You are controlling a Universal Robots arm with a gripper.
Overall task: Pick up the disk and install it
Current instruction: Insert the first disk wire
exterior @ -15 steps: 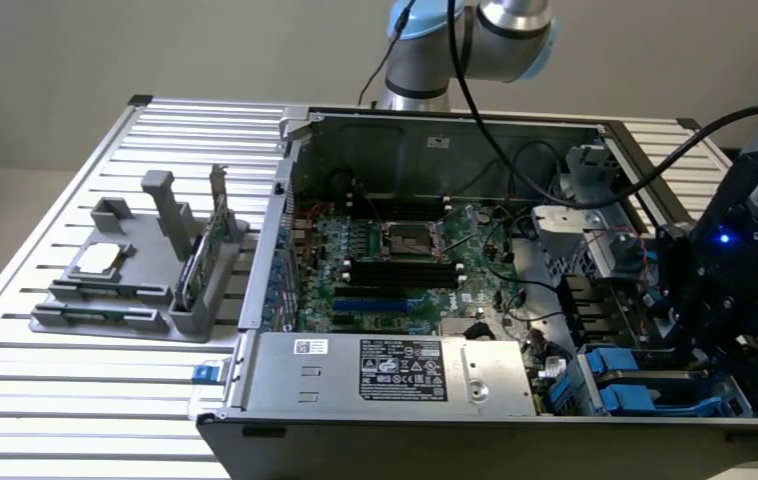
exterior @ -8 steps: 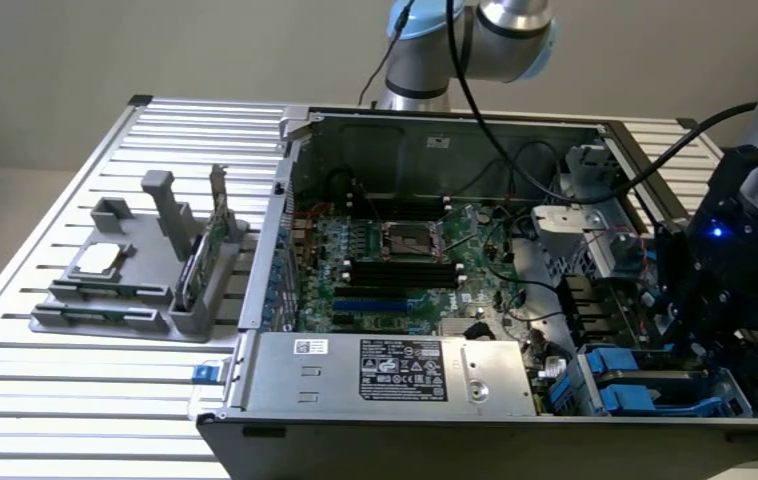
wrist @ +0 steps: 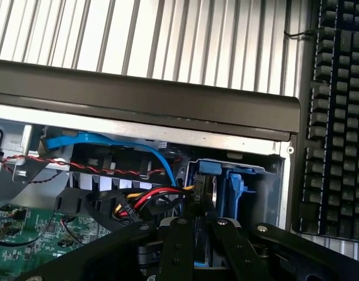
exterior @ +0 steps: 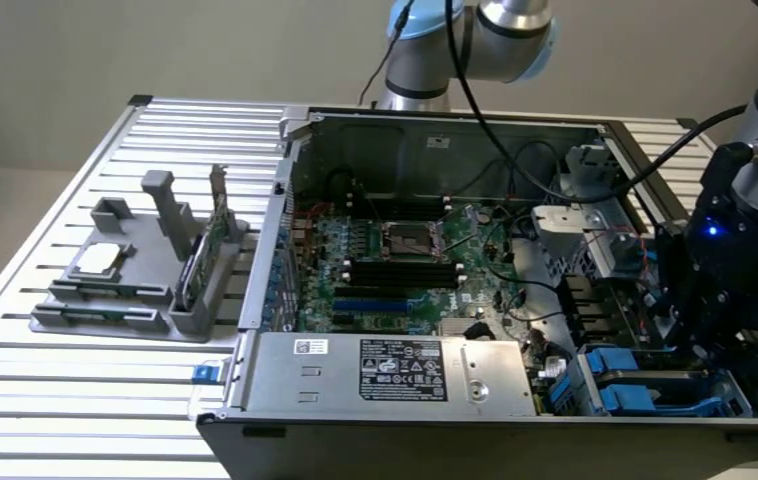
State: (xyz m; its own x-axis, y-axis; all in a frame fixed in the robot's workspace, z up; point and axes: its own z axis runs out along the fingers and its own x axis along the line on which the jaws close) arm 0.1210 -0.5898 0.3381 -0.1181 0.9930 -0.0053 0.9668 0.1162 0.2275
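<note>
In the wrist view the disk [wrist: 204, 190] shows edge-on as a dark slab in its blue carrier [wrist: 211, 168]. It stands upright in the blue drive bay [wrist: 236, 186] at the corner of the open computer case [exterior: 486, 425]. My gripper [wrist: 200, 225] is shut on the disk, one black finger [wrist: 177, 246] on each flat side. In the exterior view my gripper [exterior: 694, 335] hangs low inside the case at the exterior view's right, just above the blue bays [exterior: 630, 385].
Red, yellow and black power cables [wrist: 145, 202] and a blue data cable [wrist: 103, 142] lie close beside the bay. The motherboard [exterior: 399, 260] and power supply [exterior: 393, 370] fill the case. A grey fixture [exterior: 139, 265] holds parts on the slatted table. A keyboard [wrist: 337, 117] lies outside the case wall.
</note>
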